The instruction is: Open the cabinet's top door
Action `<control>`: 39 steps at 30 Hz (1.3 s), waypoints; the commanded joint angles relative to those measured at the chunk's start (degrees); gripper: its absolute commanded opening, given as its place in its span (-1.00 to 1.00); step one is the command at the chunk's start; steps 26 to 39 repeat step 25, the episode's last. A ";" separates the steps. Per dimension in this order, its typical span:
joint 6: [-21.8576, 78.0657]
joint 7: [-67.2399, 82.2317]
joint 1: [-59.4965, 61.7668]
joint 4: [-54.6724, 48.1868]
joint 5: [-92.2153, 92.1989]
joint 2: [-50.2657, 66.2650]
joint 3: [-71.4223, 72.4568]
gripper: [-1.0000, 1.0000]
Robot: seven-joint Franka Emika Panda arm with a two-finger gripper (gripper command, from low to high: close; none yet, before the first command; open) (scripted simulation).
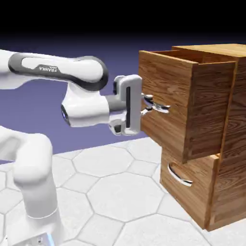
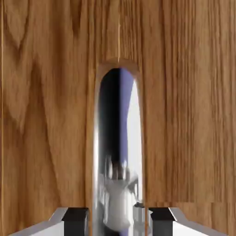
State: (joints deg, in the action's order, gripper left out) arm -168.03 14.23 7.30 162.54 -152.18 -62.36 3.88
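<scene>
The brown wood-grain cabinet (image 1: 230, 144) stands at the right of the exterior view. Its top door (image 1: 163, 91) juts out from the cabinet body, with the open box of the drawer showing behind the front. My gripper (image 1: 151, 104) is level with the top door's curved silver handle (image 1: 162, 107) and open around it. In the hand view the shiny handle (image 2: 117, 152) runs up the middle between my two grey fingertips (image 2: 76, 220), and the top door's wood (image 2: 46, 115) fills the rest. My gripper (image 2: 118, 221) sits at the bottom edge of that view.
The lower drawer front (image 1: 192, 192) sits flush in the cabinet, with its own curved silver handle (image 1: 178, 177). The white hexagon-tiled table (image 1: 110, 192) spreads out below my arm, which reaches in from the left.
</scene>
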 commanded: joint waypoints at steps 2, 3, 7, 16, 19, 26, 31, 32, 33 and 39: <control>-2.98 -0.57 -1.88 1.62 1.26 -4.15 -1.09 -1.00; -4.54 -0.80 -2.85 2.36 1.85 -6.23 -1.62 -1.00; -11.42 -1.25 -6.98 4.82 3.85 -14.54 -3.51 -1.00; -23.78 -0.13 -13.74 7.13 5.10 -27.43 -5.32 1.00; -24.31 2.88 -12.84 7.23 12.58 -27.41 -6.22 1.00; -25.34 8.89 -11.04 7.43 27.52 -27.37 -8.00 1.00; -25.34 8.89 -11.04 7.43 27.52 -27.37 -8.00 1.00; -25.34 8.89 -11.04 7.43 27.52 -27.37 -8.00 1.00; -25.34 8.89 -11.04 7.43 27.52 -27.37 -8.00 1.00; -25.34 8.89 -11.04 7.43 27.52 -27.37 -8.00 1.00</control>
